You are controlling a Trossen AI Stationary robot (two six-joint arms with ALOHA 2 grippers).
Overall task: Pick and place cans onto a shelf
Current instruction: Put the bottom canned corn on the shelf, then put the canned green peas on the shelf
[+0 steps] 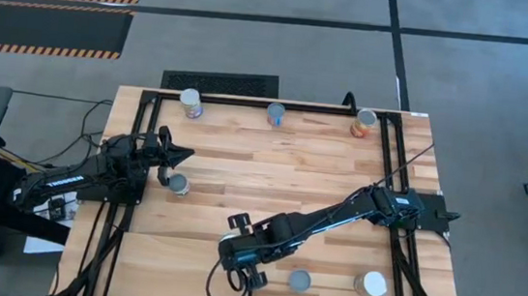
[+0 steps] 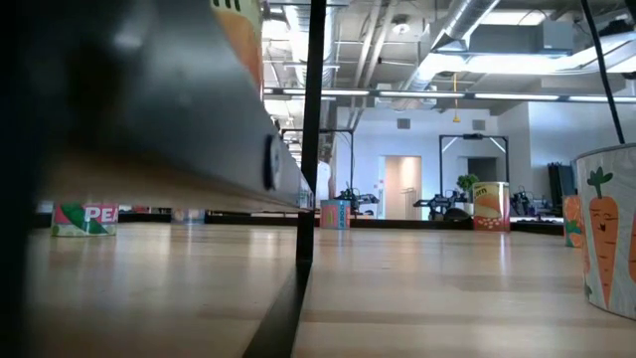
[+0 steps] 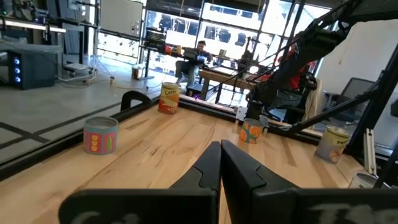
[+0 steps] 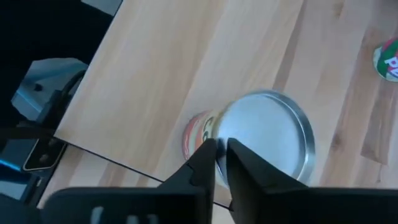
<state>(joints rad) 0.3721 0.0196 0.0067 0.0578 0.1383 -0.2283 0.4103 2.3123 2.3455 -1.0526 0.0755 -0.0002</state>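
A can with a silver top (image 4: 267,134) and an orange label stands upright on its base on the shelf, a smooth pale panel (image 4: 143,81) with a black edge. In the high view my right arm mostly covers this can (image 1: 236,221), at the near middle by the shelf (image 1: 184,274). My right gripper (image 4: 221,155) is slightly open and points down over the can's top. My left gripper (image 1: 186,155) is shut and empty at the left, as its own view (image 3: 221,158) shows. A silver-topped can (image 1: 179,185) stands just near of it. My right gripper has its slightly open fingertips (image 4: 239,152) over the rim of the can's silver top, coming from above. I cannot tell whether they touch it.
Three cans (image 1: 191,102) (image 1: 276,114) (image 1: 364,125) stand along the table's far edge. Two more (image 1: 300,281) (image 1: 370,284) stand at the near right. Black frame bars (image 1: 104,244) (image 1: 407,274) run along both sides. A carrot-label can (image 2: 606,234) shows large in the low view.
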